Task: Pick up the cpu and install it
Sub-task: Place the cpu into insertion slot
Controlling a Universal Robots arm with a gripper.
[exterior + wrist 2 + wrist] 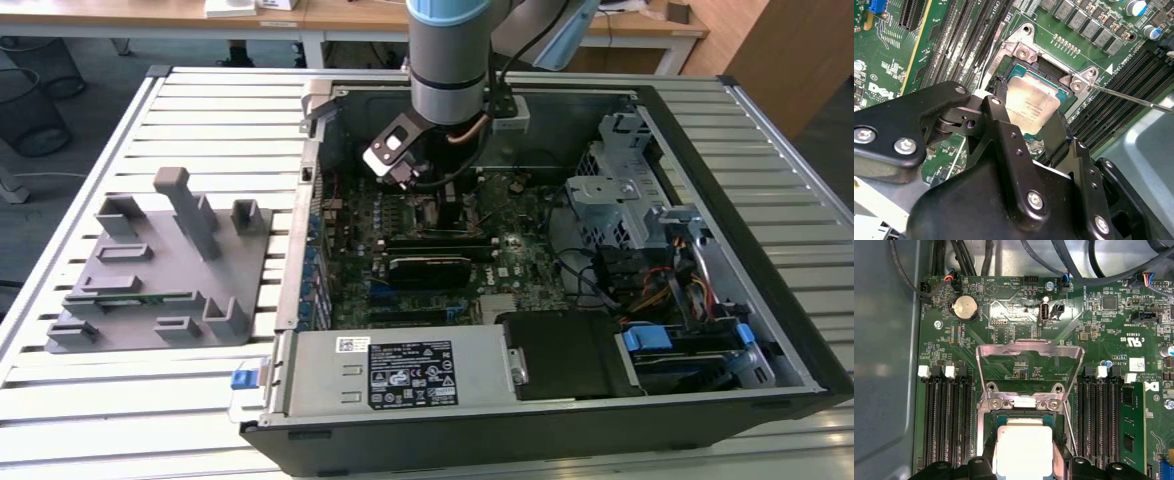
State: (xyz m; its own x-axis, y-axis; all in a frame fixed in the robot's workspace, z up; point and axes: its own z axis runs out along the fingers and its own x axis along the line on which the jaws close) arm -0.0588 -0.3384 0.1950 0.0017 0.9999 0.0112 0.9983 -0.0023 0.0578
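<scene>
The cpu [1024,447], a square chip with a silver lid and a thin green rim, lies level in the opening of the motherboard socket [985,412], with the socket's metal load plate [1029,352] swung open beyond it. In the second wrist view the cpu [1031,102] shows between two black fingers [1000,87], one at each opposite edge. My gripper [1024,462] is part open around it; whether the chip rests fully in the socket I cannot tell. In the exterior view my gripper [434,185] reaches down into the open computer case [694,130], over the motherboard's upper middle.
Memory slots [946,425] flank the socket on both sides, and a thin socket lever [1134,97] juts out beside it. Cables [1054,260] hang near the case wall. A grey fixture block [160,265] sits on the slatted table [200,110] at the exterior view's left.
</scene>
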